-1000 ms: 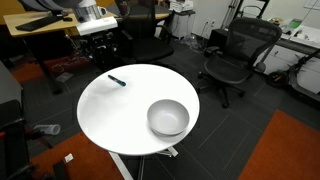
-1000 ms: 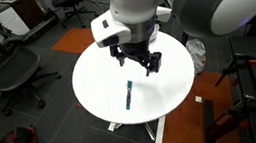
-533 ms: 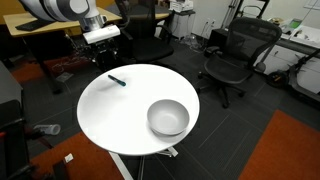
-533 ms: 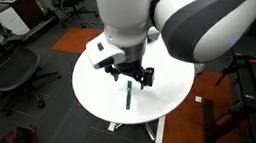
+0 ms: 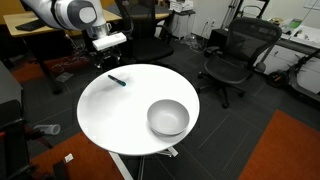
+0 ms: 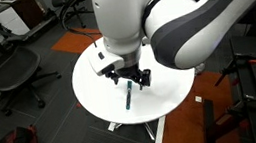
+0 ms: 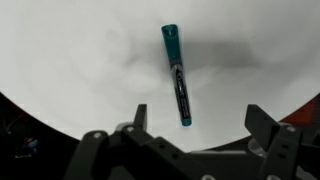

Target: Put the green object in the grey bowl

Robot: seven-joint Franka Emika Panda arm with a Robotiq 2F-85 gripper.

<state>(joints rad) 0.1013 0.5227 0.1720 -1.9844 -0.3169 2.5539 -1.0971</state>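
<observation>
The green object is a thin teal marker with a darker end, lying flat on the round white table. It shows near the table's far left edge in an exterior view, just below my gripper in an exterior view, and in the wrist view. My gripper is open and empty, hovering above the marker, its fingers either side of the marker's end. The grey bowl stands upright and empty on the table, well away from the marker. In an exterior view it is hidden behind my arm.
Black office chairs stand around the table, with another on the far side. Desks and cables lie beyond. An orange carpet patch is on the floor. The table edge shows close to the marker in the wrist view.
My arm has lowered towards the marker. The gripper now hovers just above it. Marker and bowl have not moved.
</observation>
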